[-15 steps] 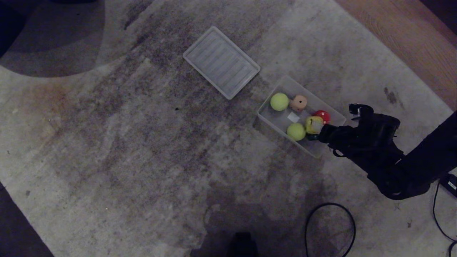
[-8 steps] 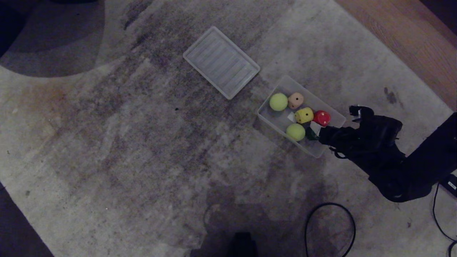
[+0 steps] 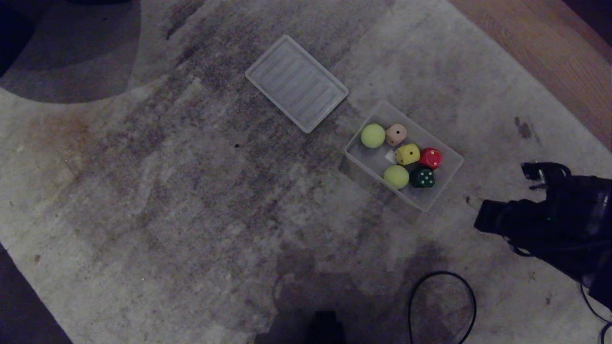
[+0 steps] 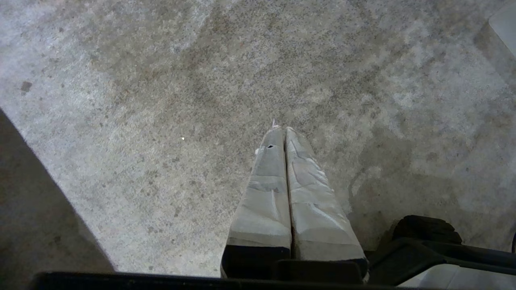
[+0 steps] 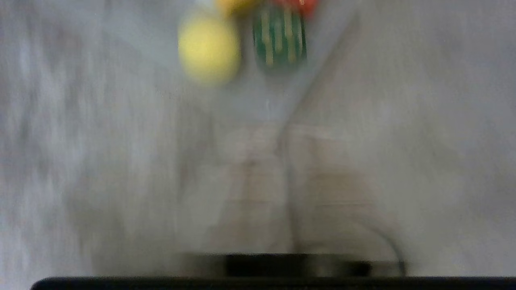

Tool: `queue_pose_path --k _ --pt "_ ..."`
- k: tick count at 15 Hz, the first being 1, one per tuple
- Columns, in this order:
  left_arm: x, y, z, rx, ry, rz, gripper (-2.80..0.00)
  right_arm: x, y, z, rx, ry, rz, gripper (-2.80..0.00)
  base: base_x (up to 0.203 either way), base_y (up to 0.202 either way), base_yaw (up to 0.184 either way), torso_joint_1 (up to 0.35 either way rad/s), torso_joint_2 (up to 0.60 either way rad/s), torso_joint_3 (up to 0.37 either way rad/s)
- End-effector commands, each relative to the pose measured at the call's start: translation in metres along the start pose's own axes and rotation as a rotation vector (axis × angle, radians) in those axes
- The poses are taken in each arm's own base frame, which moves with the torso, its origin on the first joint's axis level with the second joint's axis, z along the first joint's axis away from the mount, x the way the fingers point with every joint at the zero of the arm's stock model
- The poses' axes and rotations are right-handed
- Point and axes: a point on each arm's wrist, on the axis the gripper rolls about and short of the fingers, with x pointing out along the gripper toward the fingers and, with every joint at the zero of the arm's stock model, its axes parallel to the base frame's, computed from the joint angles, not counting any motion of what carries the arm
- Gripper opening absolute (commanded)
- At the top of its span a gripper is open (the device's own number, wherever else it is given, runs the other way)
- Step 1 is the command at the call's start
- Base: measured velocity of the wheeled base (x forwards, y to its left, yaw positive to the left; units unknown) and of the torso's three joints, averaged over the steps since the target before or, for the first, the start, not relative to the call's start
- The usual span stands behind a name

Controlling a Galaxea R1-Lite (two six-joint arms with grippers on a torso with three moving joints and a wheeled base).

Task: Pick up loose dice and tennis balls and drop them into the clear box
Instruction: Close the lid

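Carpet (image 3: 191,191) looked bare of strays; all four dice (image 3: 408,154) and both tennis balls (image 3: 373,135) sat in the clear box (image 3: 442,188) ahead of the empty, closed right gripper (image 3: 480,220).

A: Is there any writing to read here, a label, a brand, a number?

B: None that I can make out. The only marks are pips on the dice in the clear box (image 3: 447,184).

A: Which ones show pips?

B: The green die (image 3: 423,177) has pale pips on top, about five, though I cannot count them surely. The red die (image 3: 431,157) and the yellow die (image 3: 407,154) each show small dots, too small to count. The beige die (image 3: 396,134) shows one dark dot.
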Motion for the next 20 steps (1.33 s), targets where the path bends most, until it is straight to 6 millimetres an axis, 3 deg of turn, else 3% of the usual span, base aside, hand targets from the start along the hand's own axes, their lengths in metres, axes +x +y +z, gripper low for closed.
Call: queue_pose_path --k 1,3,6,9,14,20 --pt "0.0 0.0 0.0 0.0 0.002 0.001 -2.8 -0.067 -0.001 0.005 -0.028 -0.03 0.001 -2.8 0.0 0.0 0.0 0.0 0.0 0.0" --pt "0.0 0.0 0.0 0.0 0.002 0.001 -2.8 -0.111 -0.007 -0.005 -0.056 -0.002 -0.029 -2.8 0.0 0.0 0.0 0.0 0.0 0.0" --pt "0.0 0.0 0.0 -0.001 0.001 0.0 -2.8 -0.162 -0.017 -0.041 -0.105 0.04 -0.061 -2.8 0.0 0.0 0.0 0.0 0.0 0.0" --pt "0.0 0.0 0.0 0.0 0.002 0.001 -2.8 -0.198 -0.022 -0.068 -0.115 0.051 -0.072 -2.8 0.0 0.0 0.0 0.0 0.0 0.0" --pt "0.0 0.0 0.0 0.0 0.002 0.001 -2.8 -0.22 -0.028 -0.089 -0.104 0.072 -0.11 -2.8 0.0 0.0 0.0 0.0 0.0 0.0" --pt "0.0 0.0 0.0 0.0 0.002 0.001 -2.8 -0.245 -0.027 -0.107 -0.143 -0.187 -0.094 -2.8 0.0 0.0 0.0 0.0 0.0 0.0"
